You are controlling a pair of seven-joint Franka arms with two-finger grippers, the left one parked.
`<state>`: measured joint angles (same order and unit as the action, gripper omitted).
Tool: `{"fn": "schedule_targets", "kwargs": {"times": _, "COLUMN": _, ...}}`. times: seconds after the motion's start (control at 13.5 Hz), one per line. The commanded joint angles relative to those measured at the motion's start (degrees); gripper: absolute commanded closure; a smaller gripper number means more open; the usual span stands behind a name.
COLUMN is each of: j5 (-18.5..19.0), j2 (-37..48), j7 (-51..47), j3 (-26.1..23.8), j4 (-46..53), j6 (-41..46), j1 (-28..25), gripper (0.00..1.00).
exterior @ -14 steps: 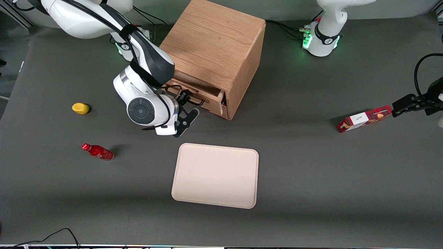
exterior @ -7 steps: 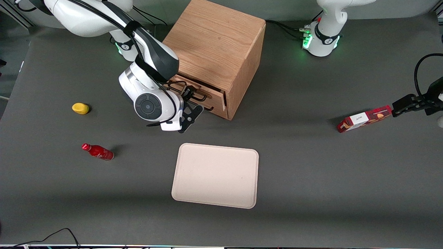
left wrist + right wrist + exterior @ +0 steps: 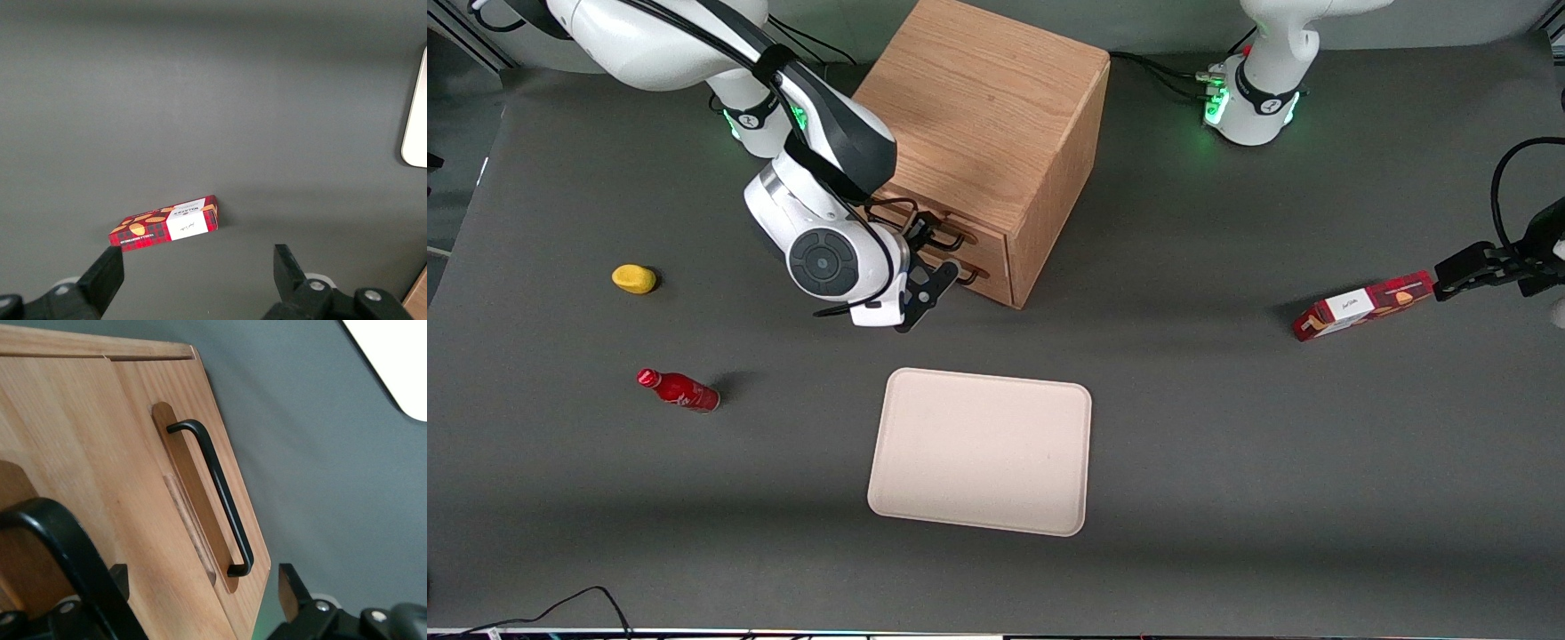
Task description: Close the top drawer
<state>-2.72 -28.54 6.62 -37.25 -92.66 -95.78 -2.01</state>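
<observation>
The oak cabinet [image 3: 978,98] stands farther from the front camera than the tray. Its top drawer [image 3: 978,236] sits about flush with the lower drawer [image 3: 989,274], and no gap shows. In the right wrist view the top drawer front [image 3: 60,433] carries its black handle [image 3: 63,547], close to the camera. The lower drawer's handle [image 3: 212,497] lies beside it. My right gripper [image 3: 932,283] is open right in front of the drawer fronts. Its fingers [image 3: 291,588] stand wide apart and hold nothing.
A beige tray [image 3: 980,451] lies nearer the front camera than the cabinet. A yellow object [image 3: 633,278] and a red bottle [image 3: 679,389] lie toward the working arm's end. A red cracker box [image 3: 1365,305] lies toward the parked arm's end and also shows in the left wrist view [image 3: 167,227].
My gripper has moved toward the cabinet. The top drawer, which stuck out clearly a second ago, has slid in until its front lines up with the lower one.
</observation>
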Motion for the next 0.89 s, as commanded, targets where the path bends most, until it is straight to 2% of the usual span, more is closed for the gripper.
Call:
{"fn": "schedule_targets", "kwargs": {"times": 0.0, "j5": 0.3, "j2": 1.6, "j7": -2.6, "j3": -1.6, "j4": -2.7, "j6": -1.0, "j1": 0.4, "gripper": 0.00}}
{"fn": "schedule_targets", "kwargs": {"times": 0.81, "j5": 0.1, "j2": 3.2, "j7": -1.7, "j3": -2.1, "j4": -1.7, "j6": 0.8, "j1": 1.9, "gripper": 0.00}}
